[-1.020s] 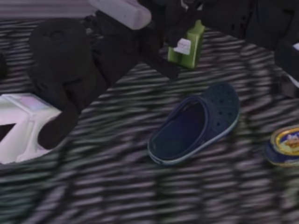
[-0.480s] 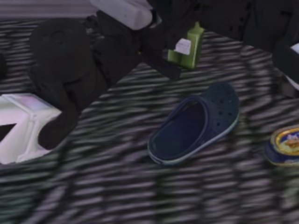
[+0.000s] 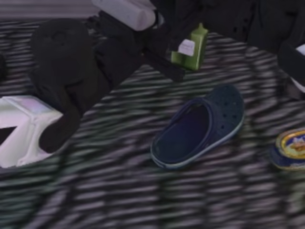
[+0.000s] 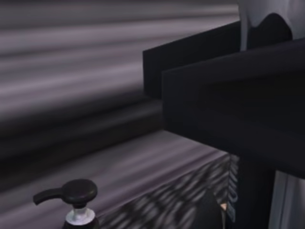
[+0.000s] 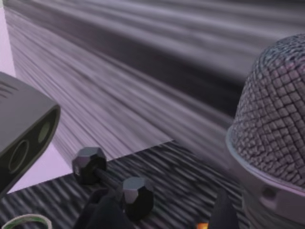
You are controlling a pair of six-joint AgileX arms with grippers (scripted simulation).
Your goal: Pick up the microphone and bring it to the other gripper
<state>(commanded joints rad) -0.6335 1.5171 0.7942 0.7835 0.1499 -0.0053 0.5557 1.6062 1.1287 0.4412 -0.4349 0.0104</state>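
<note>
The microphone's silver-grey mesh head looms large in the right wrist view, held up above the table. It sits just outside my right gripper, which is open with a black dumbbell on the table showing between its fingertips. In the left wrist view a black stick, the handle, rises right beside my left gripper, which is open. The right gripper's bulky black body crosses close in front. In the top view both arms meet at the far centre, and the microphone is hidden among them.
A green pump bottle stands just below the meeting arms, its black pump top close by. A blue clog lies mid-table and a round tin sits at the right edge. A black dumbbell lies beyond the right gripper.
The left arm's white link has crept slightly to the right at the far centre. Everything on the table stays put.
</note>
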